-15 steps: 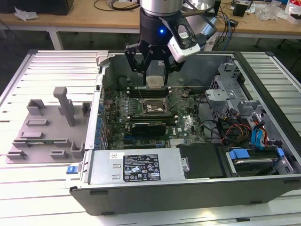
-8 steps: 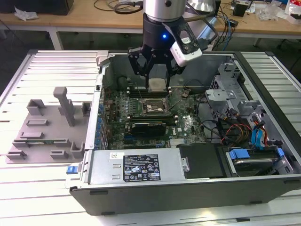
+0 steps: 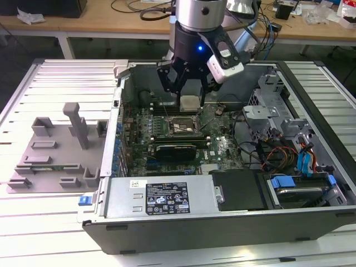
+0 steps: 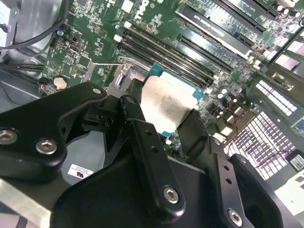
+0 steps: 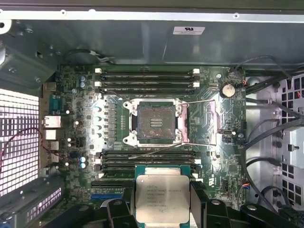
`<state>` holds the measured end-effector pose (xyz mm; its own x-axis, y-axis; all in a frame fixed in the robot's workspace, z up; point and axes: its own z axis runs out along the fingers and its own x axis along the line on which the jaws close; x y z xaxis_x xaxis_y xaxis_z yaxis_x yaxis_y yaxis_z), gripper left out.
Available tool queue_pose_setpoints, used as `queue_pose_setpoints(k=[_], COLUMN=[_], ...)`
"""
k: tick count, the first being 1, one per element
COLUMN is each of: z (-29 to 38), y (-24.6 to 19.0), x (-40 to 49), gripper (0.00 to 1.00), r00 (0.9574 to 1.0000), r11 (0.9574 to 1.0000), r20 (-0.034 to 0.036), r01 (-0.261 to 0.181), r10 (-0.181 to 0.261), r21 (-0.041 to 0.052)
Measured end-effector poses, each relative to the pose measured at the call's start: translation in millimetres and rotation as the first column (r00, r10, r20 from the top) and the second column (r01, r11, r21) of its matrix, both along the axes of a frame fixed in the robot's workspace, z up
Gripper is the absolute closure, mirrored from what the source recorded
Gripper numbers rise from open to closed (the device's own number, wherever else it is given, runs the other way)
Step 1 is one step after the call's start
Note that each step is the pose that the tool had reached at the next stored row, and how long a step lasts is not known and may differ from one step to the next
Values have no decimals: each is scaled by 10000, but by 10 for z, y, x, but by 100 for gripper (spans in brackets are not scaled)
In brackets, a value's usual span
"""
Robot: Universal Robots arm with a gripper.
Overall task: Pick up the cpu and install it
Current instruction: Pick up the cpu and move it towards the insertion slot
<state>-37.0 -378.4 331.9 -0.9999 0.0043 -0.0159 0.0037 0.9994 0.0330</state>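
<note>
Your single arm reaches straight down into one open computer case lying on the table. Its pincer is clenched on the one cpu, with two black fingers pressing opposite edges and the silver top facing up. You hold the cpu level in the air above the green circuit board, just beside the one socket, which stands uncovered with thin wire levers swung aside. One grey tray sits on the table at the exterior view's left, outside the case.
</note>
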Motion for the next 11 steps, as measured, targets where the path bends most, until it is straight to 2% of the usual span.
queue_pose_setpoints(k=[4,7,9,11], z=[-69,-102,-124,-133], y=[10,67,134,165], x=[14,14,14,14], gripper=[45,45,45,45], r00=[10000,10000,9999,9999], r11=[10000,10000,9999,9999], r20=[-1,0,0,1], r01=[21,67,107,130], r10=[-21,-67,-107,-130], r21=[-2,0,-1,1])
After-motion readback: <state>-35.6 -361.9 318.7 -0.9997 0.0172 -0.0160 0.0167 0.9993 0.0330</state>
